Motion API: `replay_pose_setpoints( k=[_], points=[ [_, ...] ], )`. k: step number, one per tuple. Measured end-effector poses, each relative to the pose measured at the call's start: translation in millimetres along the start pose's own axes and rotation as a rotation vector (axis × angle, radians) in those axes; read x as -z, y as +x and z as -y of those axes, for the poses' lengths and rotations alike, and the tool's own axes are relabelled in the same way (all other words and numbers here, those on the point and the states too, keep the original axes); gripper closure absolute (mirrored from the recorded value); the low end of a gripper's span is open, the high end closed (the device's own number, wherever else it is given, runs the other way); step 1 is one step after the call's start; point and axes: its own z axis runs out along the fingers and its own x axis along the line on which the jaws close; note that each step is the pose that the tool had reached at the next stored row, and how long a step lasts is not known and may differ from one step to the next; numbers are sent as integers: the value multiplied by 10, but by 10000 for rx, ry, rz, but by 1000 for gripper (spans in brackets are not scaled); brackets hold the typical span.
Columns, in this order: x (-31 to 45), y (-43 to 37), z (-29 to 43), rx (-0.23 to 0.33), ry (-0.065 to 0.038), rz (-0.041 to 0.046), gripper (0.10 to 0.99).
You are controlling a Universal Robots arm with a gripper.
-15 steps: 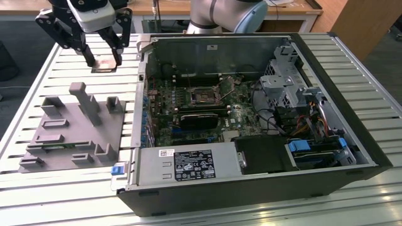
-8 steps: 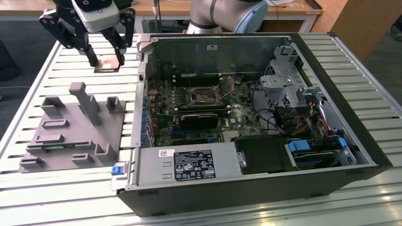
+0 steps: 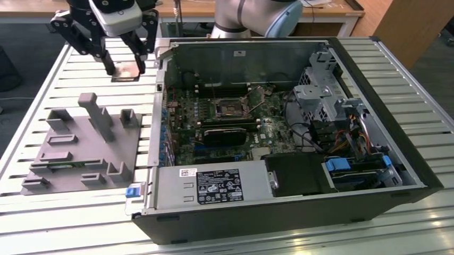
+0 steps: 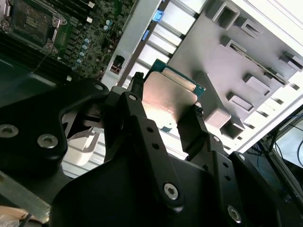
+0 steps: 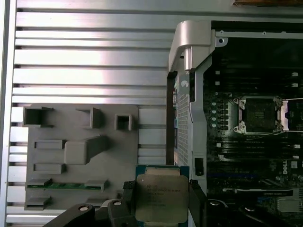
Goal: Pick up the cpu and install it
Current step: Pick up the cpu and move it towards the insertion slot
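Observation:
My gripper (image 3: pixel 125 69) hangs in the air above the slatted table, at the exterior view's upper left, just outside the open computer case (image 3: pixel 284 207). It is shut on the cpu (image 3: pixel 126 71), a small square chip with a silver top, pinched by its edges between the two black fingers. Both wrist views show the cpu (image 4: pixel 168 94) (image 5: pixel 160 197) held flat in the gripper (image 4: pixel 165 106) (image 5: pixel 161 191). The dark square socket (image 3: pixel 230 109) (image 5: pixel 259 113) with its metal frame sits on the motherboard inside the case, apart from the gripper.
A grey tray (image 3: pixel 78 143) (image 5: pixel 80 151) with raised blocks lies on the table below the gripper, holding a thin green circuit strip (image 5: pixel 64 185). The case's metal wall (image 5: pixel 189 52) stands between the gripper and the motherboard. Drive cages and cables fill the case's far side.

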Motion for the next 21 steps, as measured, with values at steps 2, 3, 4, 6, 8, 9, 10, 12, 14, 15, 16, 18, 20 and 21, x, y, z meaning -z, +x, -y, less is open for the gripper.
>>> replay_pose_setpoints(
  k=[2,3,4,6,8,9,10,12,14,15,16,18,20,21],
  points=[
    [0,-17,0,0,1,-1,549],
    [0,-25,0,0,0,-1,549],
    [-1,-33,0,0,0,0,549],
    [-1,-45,0,0,0,-1,549],
    [-1,-57,0,0,0,0,549],
    [-1,-65,0,0,0,0,549],
    [-1,-73,0,0,1,-1,549],
    [-2,-89,0,1,1,-1,549],
    [-2,-102,0,0,0,0,549],
    [-3,-110,0,0,0,0,549],
    [-3,-120,0,0,1,-1,549],
    [-3,-135,0,0,0,0,549],
    [-4,-149,0,0,0,0,549],
    [-4,-158,0,0,0,-1,549]
  ],
)
